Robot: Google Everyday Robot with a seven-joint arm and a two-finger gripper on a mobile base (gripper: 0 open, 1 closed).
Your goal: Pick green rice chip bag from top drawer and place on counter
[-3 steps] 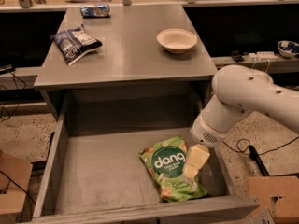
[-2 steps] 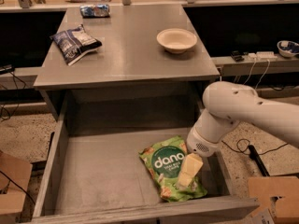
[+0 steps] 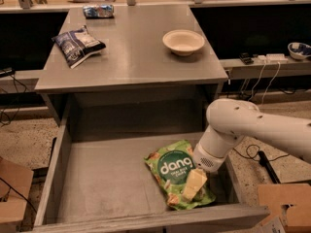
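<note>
End effector [image 3: 194, 184] on green rice chip bag [image 3: 170, 168] in top drawer [image 3: 97, 178] — grip cannot be told.

White rounded arm [image 3: 262, 126], cream pincer [image 3: 193, 184] in drawer [image 3: 99, 178]

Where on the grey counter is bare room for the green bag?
The flat grey counter is bare in the middle, between the dark blue-and-white bag and the beige bowl, and along its front edge. The left rear is crowded, with the small blue can too. The gripper is at the bright green chip bag in the grey drawer.
</note>
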